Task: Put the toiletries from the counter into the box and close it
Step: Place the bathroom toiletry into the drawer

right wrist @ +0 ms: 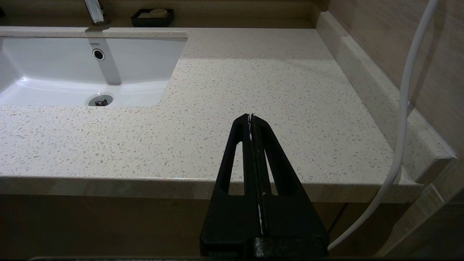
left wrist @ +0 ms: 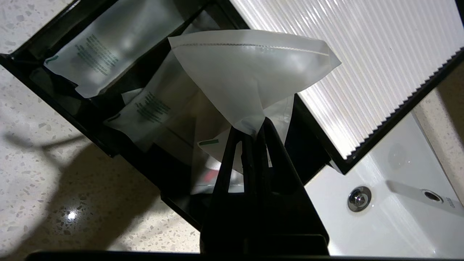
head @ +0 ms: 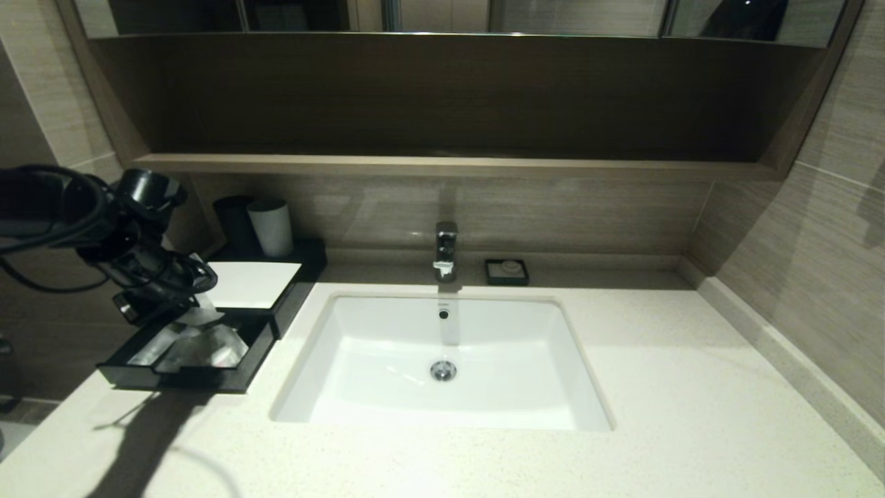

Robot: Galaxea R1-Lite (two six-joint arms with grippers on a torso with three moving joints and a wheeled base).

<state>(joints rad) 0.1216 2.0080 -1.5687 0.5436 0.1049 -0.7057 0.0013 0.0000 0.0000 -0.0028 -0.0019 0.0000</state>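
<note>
The black box (head: 290, 290) with the white top panel (head: 249, 283) stands at the counter's left, its front drawer (head: 138, 377) pulled out. Clear packets (head: 207, 346) lie in the drawer. In the left wrist view two packets with green print (left wrist: 98, 54) (left wrist: 152, 108) lie in the drawer (left wrist: 43, 90). My left gripper (left wrist: 253, 132) is shut on a corner of a white flat packet (left wrist: 246, 72), held above the drawer beside the ribbed white panel (left wrist: 362, 65). It also shows in the head view (head: 197, 304). My right gripper (right wrist: 251, 116) is shut and empty, over the counter's front right edge.
A white sink basin (head: 442, 360) with a chrome tap (head: 446, 249) sits mid-counter (head: 691, 415). A small black dish (head: 507, 272) stands behind it. A grey cup (head: 271, 227) and a dark cup (head: 234, 221) stand behind the box. A white cable (right wrist: 406, 108) hangs at the right.
</note>
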